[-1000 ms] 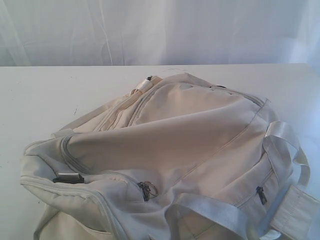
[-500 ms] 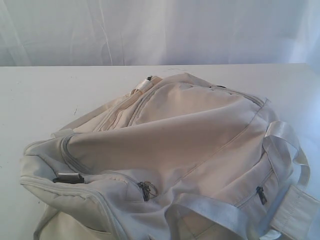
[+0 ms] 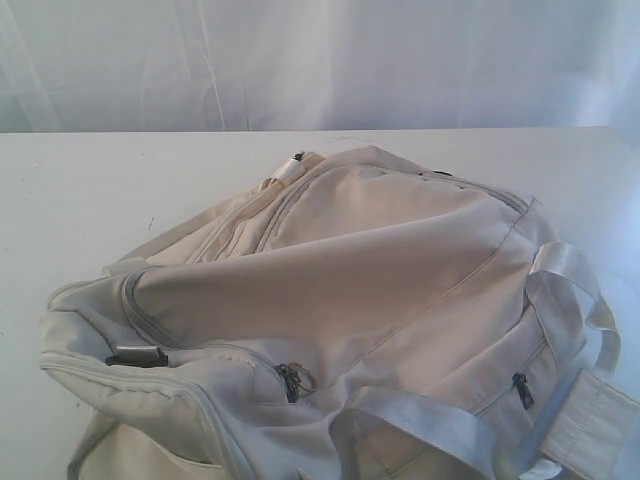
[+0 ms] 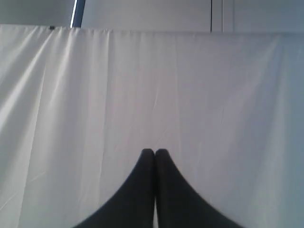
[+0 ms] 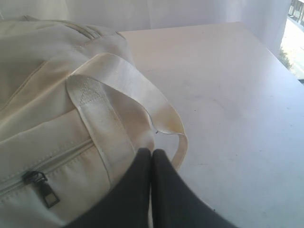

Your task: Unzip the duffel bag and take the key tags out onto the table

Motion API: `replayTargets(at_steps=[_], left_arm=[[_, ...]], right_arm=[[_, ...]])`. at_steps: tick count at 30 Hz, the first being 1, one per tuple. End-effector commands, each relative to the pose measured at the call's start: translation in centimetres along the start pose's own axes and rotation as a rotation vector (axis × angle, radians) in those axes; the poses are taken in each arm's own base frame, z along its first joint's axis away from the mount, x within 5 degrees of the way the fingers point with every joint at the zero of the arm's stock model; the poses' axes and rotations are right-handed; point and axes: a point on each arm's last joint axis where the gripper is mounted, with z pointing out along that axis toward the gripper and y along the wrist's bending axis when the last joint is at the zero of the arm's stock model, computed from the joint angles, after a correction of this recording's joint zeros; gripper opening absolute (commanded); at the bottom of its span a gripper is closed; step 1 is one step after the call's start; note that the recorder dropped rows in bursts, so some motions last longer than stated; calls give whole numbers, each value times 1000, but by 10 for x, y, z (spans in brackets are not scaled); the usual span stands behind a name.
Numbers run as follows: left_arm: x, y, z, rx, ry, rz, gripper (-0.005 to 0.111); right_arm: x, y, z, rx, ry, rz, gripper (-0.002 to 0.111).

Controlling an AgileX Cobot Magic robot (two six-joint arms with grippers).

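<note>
The soft beige fabric duffel bag [image 3: 380, 290] is lying zipped, while the left gripper [image 4: 155, 153] is moving and the right gripper [image 5: 152, 153] is idling, both pinched together and empty.

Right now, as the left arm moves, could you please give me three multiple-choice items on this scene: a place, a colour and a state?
1. Where does the duffel bag lie? A) on the white table B) on a chair C) on the floor
2. What colour are its straps? A) black B) pale cream C) red
3. How do the jaws of the left gripper stand? A) wide open B) shut on a strap C) shut, empty
Answers: 1 A, white tabletop shows around the bag; 2 B, the webbing looks pale cream; 3 C, the jaws meet before a bare curtain.
</note>
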Motion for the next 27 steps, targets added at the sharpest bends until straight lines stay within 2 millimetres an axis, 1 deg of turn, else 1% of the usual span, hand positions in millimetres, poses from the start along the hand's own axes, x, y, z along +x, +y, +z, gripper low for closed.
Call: replayTargets(at_steps=[1,5,8,10,12,13,15,17,18,20,23,25,27], left_arm=[[-3,0,0,0,-35,-25,0],[1,0,0,3,13,-56,0],[2,0,0,3,19,-153,0],[-4,-2,3,10,14,-216,0],[-11,-5,9,19,52,-276,0],[-13,-7,11,28,84,-297,0],[-14,-13,16,52,227,-308,0],[-15,-13,18,34,375,-205,0],[-16,-12,18,19,407,-162,0],[-19,-12,19,14,410,-183,0],[-20,-24,20,150,411,-159,0],[-14,-33,20,259,467,-155,0],[-8,-36,19,304,541,-154,0]], right_arm=[[0,0,0,3,-11,-10,1],[0,0,0,3,-11,-10,1],[0,0,0,2,-13,-10,1],[-2,0,0,3,-28,-16,1],[-5,0,0,-2,-66,-17,1],[-8,1,-1,-6,-101,-17,1],[-18,2,-2,-18,-203,-17,1],[-29,3,-5,-33,-333,-17,1],[-34,4,-7,-40,-389,-17,1],[-44,5,-12,-55,-519,-18,1],[-54,6,-19,-70,-647,-18,1],[-58,7,-22,-77,-704,-18,1],[-61,7,-24,-82,-741,-18,1]])
